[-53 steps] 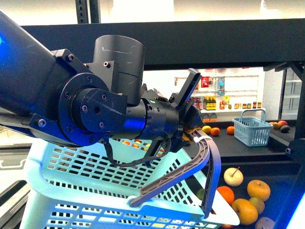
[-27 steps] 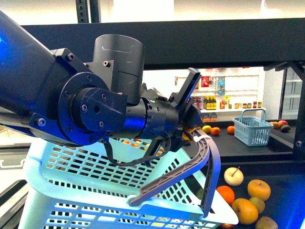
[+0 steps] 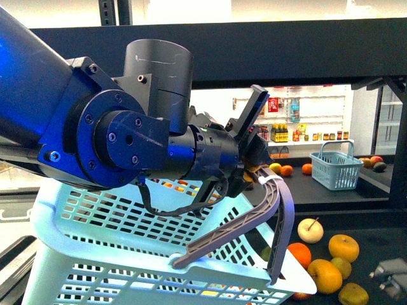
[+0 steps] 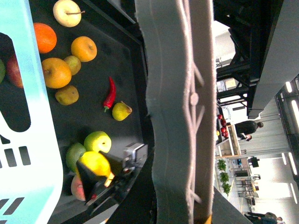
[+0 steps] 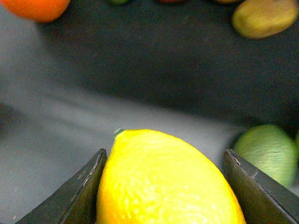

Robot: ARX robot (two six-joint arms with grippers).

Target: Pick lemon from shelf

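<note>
My right gripper [image 5: 166, 156] is shut on the yellow lemon [image 5: 163, 182], one black finger on each side of it. In the left wrist view the gripper [image 4: 93, 169] holds the lemon [image 4: 95, 161] just over the shelf's black tray [image 4: 93, 88], next to a green apple [image 4: 98, 140]. A grey part of the right wrist [image 3: 389, 277] shows low at the right in the front view. My left gripper [image 3: 254, 152] is shut on the grey basket handle [image 3: 280, 197] of the light blue basket [image 3: 127, 241]. The handle [image 4: 173, 116] runs down the middle of the left wrist view.
Oranges, apples and pears [image 3: 324, 276] lie on the shelf's tray [image 3: 369, 225], with a red chilli [image 4: 109, 93] among them. The shelf's upper tier [image 3: 286, 57] hangs overhead. A small blue basket [image 3: 336, 166] stands on the far tier. White store shelving [image 3: 299, 127] stands behind.
A grey part of my right wrist has come into the front view at the lower right. My left arm and the basket have shifted slightly.
</note>
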